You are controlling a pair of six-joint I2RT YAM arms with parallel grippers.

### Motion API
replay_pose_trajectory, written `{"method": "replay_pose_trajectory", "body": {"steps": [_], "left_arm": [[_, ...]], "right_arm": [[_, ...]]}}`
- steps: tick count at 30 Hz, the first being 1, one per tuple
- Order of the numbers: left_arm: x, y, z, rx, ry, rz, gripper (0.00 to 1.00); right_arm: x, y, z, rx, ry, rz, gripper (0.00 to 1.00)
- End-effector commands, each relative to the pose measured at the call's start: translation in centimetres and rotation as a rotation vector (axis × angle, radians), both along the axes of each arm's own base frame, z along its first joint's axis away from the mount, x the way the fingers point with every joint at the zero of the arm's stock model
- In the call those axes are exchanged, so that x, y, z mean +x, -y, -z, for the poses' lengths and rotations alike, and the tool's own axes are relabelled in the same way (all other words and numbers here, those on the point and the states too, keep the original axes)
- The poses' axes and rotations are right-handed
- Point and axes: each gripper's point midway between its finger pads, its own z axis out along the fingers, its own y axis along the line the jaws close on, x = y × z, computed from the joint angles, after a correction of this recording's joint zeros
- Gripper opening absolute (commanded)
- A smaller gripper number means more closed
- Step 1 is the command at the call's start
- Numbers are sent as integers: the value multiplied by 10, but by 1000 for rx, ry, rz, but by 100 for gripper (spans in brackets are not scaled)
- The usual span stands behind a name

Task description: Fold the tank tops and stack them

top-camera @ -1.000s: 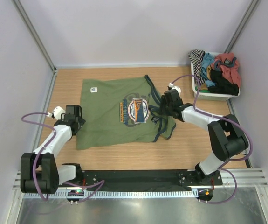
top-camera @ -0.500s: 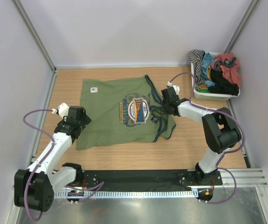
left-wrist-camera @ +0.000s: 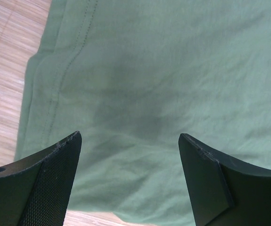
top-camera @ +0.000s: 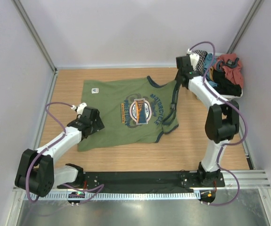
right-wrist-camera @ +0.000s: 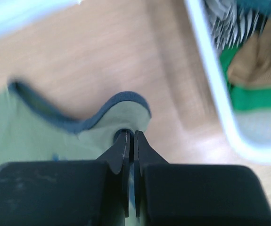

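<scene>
Olive tank top (top-camera: 126,115): lying front-up on the table (top-camera: 69,80) with the print showing and the hem toward the left wall. One shoulder strap (right-wrist-camera: 126,106) is held up near the bin (top-camera: 220,98).
Risk: you've only got a thin bit of strap in the pinch, so a hard tug could pop it loose. If you pull too far, the whole top probably slides and bunches, since nothing's pinning it.
Right gripper (right-wrist-camera: 129,135): fingers clamped on the strap's dark-trimmed edge, no gap showing.
Right arm (top-camera: 206,94): reached way out, wrist beside the bin's left side.
Left gripper (left-wrist-camera: 129,136): jaws wide apart and holding nothing, over the cloth near the hem. Can't tell if it's touching.
Left arm (top-camera: 62,141): low, angled in from the left.
</scene>
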Motion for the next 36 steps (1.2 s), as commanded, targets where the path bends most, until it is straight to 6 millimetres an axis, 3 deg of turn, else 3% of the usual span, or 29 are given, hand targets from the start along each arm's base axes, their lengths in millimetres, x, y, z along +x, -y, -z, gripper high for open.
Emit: {"method": "replay_pose_trajectory", "body": {"steps": [1,3,4,5,7,8,10,11,13,14,15,20,24,28,36], "left_arm": [[20,10,-13,-10,51,34,85],[21,11,-12,-5,44,41,85],[21,11,-12,-4,44,43,85],[21,11,-12,-4,44,43,85],[21,12,-13,-6,45,45,85],[21,12,-14,-7,50,48,85],[21,14,-15,-8,52,55,85],[21,14,-15,-9,54,56,85],[21,15,-16,-8,55,63,85],[22,15,-17,-8,59,63,86],[22,15,-16,-7,55,60,85],[21,15,-15,-22,55,27,87],[22,16,-20,-44,82,25,88],[20,18,-23,-60,107,34,88],[20,18,-20,-54,94,42,88]], "right_arm": [[26,25,-3,-78,-36,75,10],[36,24,-12,-77,-28,84,46],[37,22,-11,-71,-27,82,69],[35,23,-10,-70,-29,82,74],[30,22,-26,-48,19,80,75],[20,23,-14,-50,-6,77,75],[9,20,-31,-12,40,55,70],[-5,18,-17,4,6,41,66],[-17,7,-12,53,10,-11,58],[-38,-4,-3,96,-13,-62,54],[-43,-11,0,113,-6,-95,53],[-100,-57,34,100,-125,-291,52],[-129,-85,53,10,-200,-430,58],[-141,-91,73,-29,-249,-462,57],[-154,-102,85,-159,-314,-525,58]]}}
